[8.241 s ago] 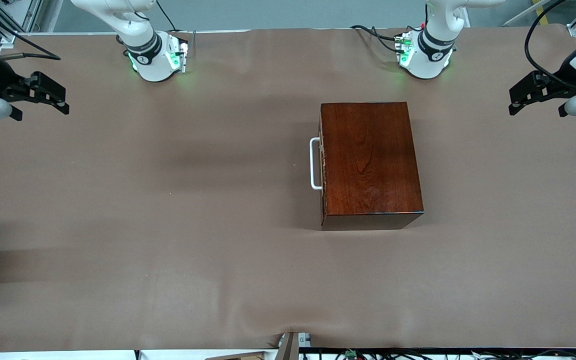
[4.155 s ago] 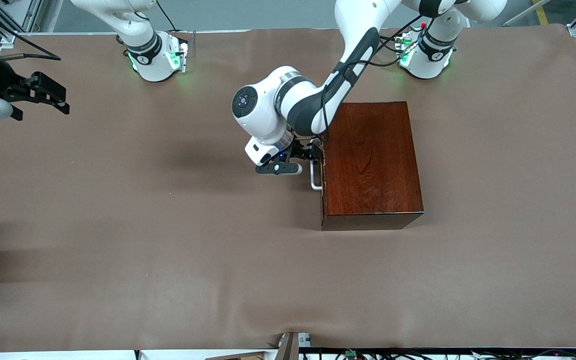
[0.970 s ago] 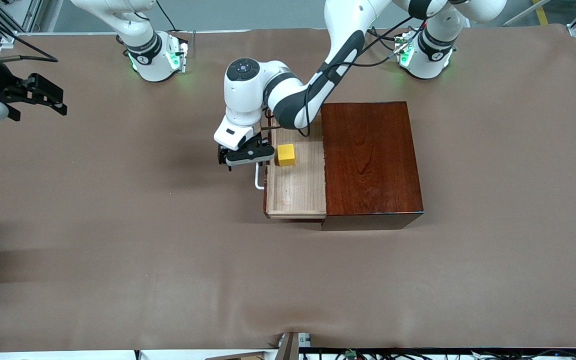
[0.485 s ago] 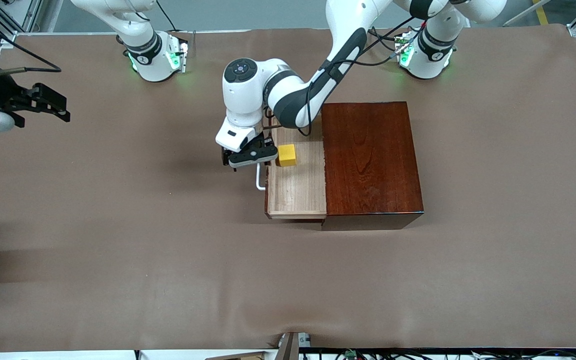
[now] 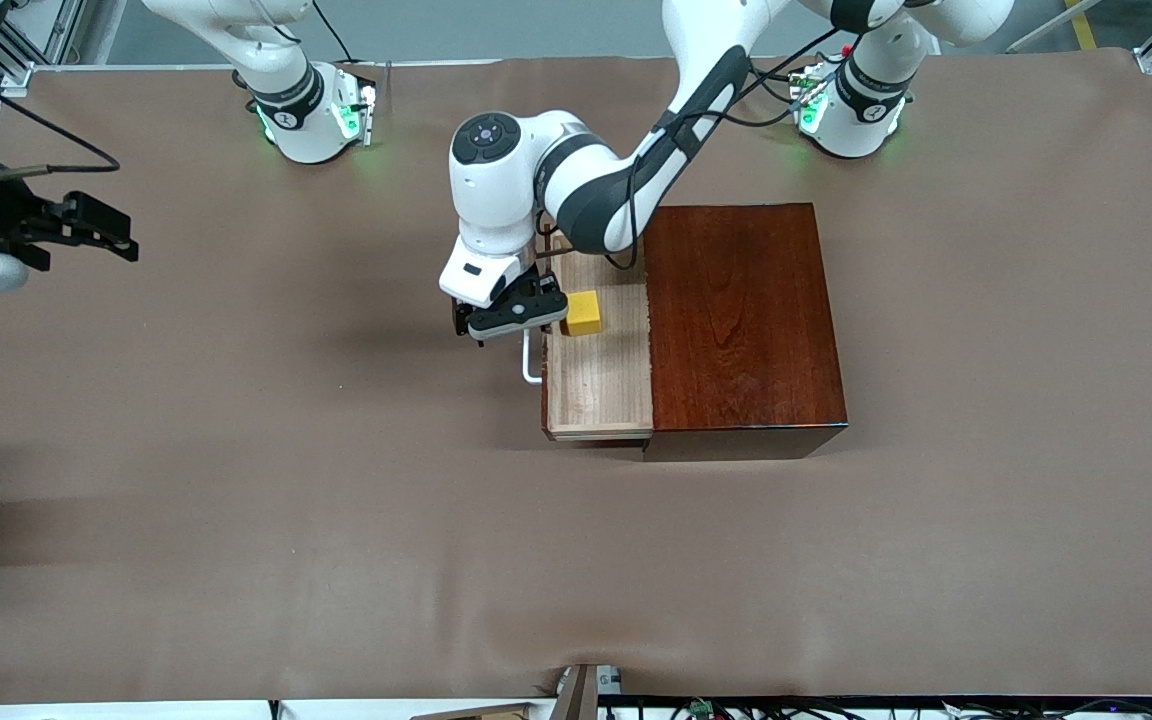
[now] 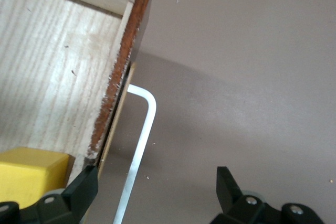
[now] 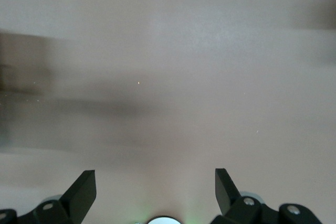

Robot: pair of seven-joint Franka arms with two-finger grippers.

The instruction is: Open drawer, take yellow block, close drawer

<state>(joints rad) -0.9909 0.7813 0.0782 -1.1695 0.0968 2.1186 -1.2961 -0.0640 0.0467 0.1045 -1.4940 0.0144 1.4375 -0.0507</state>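
The drawer (image 5: pixel 601 385) of the dark reddish-brown box (image 5: pixel 741 315) stands pulled out toward the right arm's end of the table, showing its pale wood floor (image 6: pixel 52 61). The yellow block (image 5: pixel 584 313) lies in the drawer against its front wall and also shows in the left wrist view (image 6: pixel 31 174). My left gripper (image 5: pixel 521 325) is open over the drawer's front edge. In the left wrist view (image 6: pixel 155 192) its jaws stand on either side of the white handle (image 6: pixel 140 140) without gripping it. My right gripper (image 5: pixel 121 238) is open and empty, waiting at the right arm's end of the table.
The brown mat (image 5: pixel 336 520) covers the table around the box. The two arm bases (image 5: pixel 311 120) stand along the table's edge farthest from the front camera. The right wrist view shows only bare mat (image 7: pixel 168 77) under the open right gripper (image 7: pixel 155 187).
The drawer has slid a little way back into the box, and my open left gripper has moved with it toward the box. The right gripper has shifted slightly.
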